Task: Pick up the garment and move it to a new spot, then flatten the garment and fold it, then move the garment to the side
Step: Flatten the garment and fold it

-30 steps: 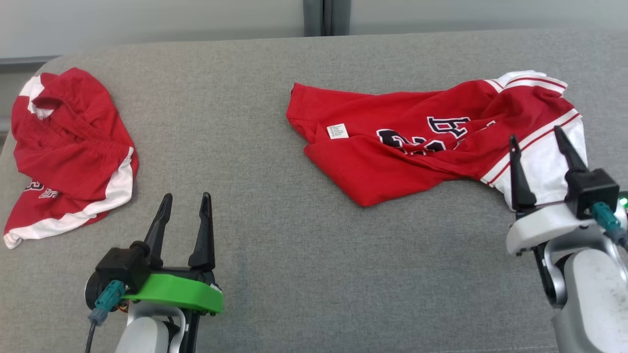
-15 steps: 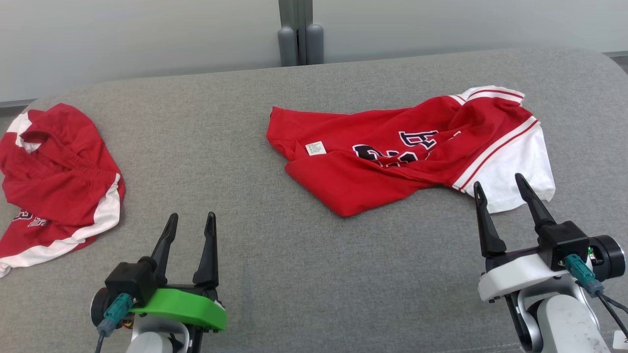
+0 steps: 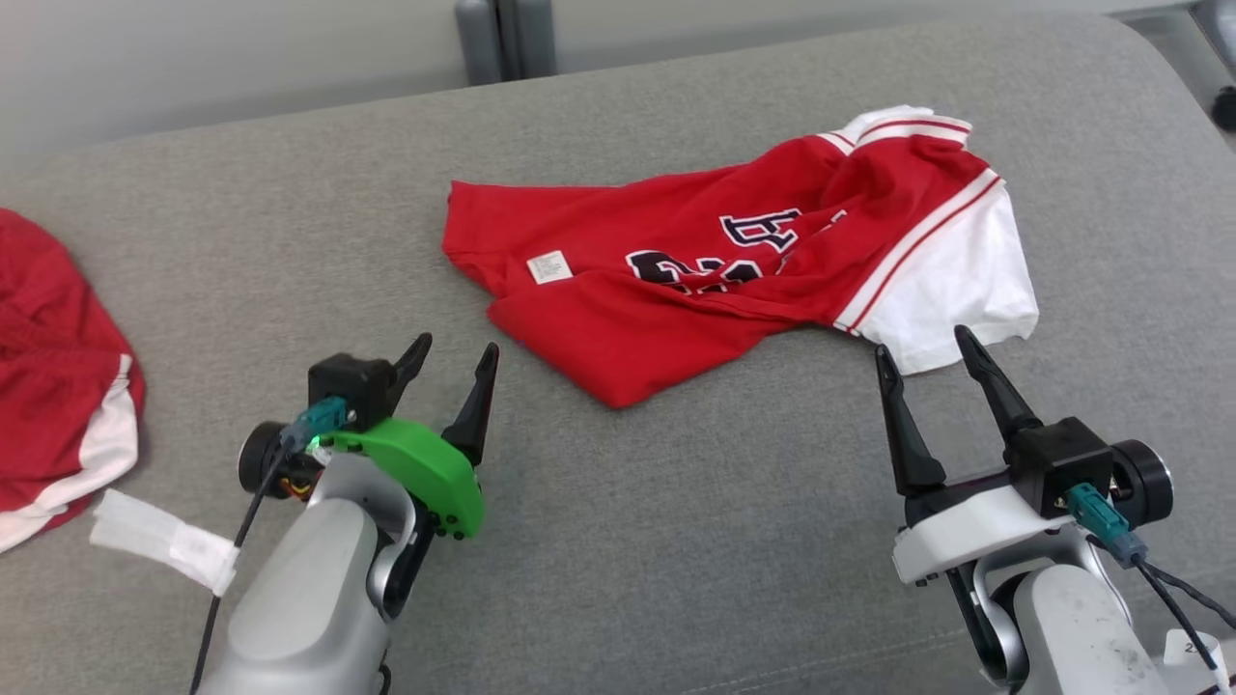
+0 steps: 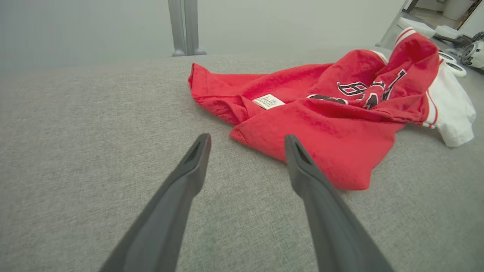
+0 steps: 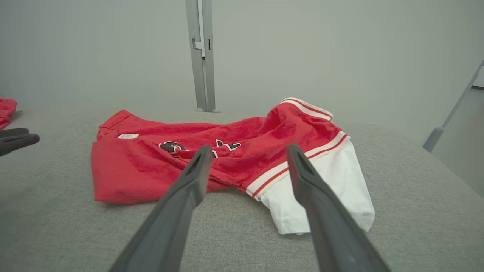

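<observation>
A red jersey-style garment lies crumpled on a gray fabric-covered table, right of centre and toward the far edge in the head view. Its body is red with dark, white-edged lettering partly hidden in the folds. A white sleeve with red stripes spreads out at its right end. A small white label shows near its left end, and one red corner points toward the near side of the table.

The left gripper, on a green mount, sits low over the table just left of that near corner. Its two dark fingers are spread wide apart with nothing between them. In the left wrist view, the gripper points at the garment, and the tip of one finger overlaps the red edge; whether it touches the cloth cannot be told.

The right gripper, on a white mount, is at the lower right, fingers likewise spread wide and empty. Its tips are just short of the white sleeve. In the right wrist view, the gripper frames the red body and white sleeve of the garment.

A second red and white garment lies bunched at the far left edge of the table, well apart from the first. A gray post stands behind the table against a pale wall.
</observation>
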Robot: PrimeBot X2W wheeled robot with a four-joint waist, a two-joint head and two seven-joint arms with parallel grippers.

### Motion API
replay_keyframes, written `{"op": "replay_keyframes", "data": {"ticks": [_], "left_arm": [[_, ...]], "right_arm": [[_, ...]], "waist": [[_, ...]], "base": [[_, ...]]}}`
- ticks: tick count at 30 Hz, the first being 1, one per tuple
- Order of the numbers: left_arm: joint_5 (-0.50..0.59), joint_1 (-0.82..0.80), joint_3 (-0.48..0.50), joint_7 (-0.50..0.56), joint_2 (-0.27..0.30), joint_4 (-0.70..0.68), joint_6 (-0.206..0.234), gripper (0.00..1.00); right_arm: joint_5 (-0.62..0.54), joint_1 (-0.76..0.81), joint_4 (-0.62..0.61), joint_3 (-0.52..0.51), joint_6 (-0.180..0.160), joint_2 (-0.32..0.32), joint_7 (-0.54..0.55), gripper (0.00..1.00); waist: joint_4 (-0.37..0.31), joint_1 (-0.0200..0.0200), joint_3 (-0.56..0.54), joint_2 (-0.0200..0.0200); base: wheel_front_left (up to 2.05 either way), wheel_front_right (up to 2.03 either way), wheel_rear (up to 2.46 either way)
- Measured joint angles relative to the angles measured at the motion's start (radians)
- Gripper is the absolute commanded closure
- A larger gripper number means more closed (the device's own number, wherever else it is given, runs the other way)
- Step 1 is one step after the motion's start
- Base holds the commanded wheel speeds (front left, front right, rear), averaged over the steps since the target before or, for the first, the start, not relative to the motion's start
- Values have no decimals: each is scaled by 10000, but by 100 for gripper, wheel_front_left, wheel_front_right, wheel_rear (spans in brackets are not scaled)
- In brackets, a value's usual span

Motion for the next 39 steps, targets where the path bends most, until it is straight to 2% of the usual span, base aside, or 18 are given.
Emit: {"op": "replay_keyframes", "data": {"ticks": [5,15,23,28,29,30,31,32,37,39], "left_arm": [[-380,-1046,-790,17,351,989,0,0],[-1108,-2118,-1676,-261,800,2176,0,0],[-1346,-2377,-2418,-474,947,2537,0,0],[-1375,-2643,-3047,-71,1028,2732,0,0],[-1434,-2663,-3208,134,1022,2752,0,5],[-1488,-2689,-3315,253,1026,2761,0,53],[-1565,-2740,-3409,339,1037,2765,0,93],[-1685,-2782,-3478,408,1041,2780,0,100],[-1778,-2917,-3641,196,1032,2876,25,100],[-1605,-3078,-3653,-267,1108,2867,309,100]], "right_arm": [[186,-188,201,190,-2,42,-104,0],[395,-455,554,311,-2,63,-326,0],[523,-536,694,219,-2,71,-439,0],[606,-596,731,276,-2,75,-454,0],[606,-598,746,284,-2,75,-456,0],[608,-599,759,290,-2,75,-479,0],[612,-601,779,299,0,75,-487,0],[627,-603,796,301,-2,75,-495,0],[656,-604,805,169,-2,73,-520,0],[652,-594,792,84,-2,75,-525,0]], "waist": [[-619,0,454,0],[-1564,0,1176,0],[-1591,0,1315,0],[-1507,0,1276,0],[-1493,0,1266,0],[-1483,0,1261,1],[-1475,0,1255,0],[-1471,0,1249,0],[-1406,0,1192,0],[-1323,0,1156,0]], "base": [[0,0,0],[0,0,0],[0,0,0],[0,0,0],[0,0,0],[0,0,0],[0,0,0],[0,0,0],[0,0,0],[0,0,0]]}}
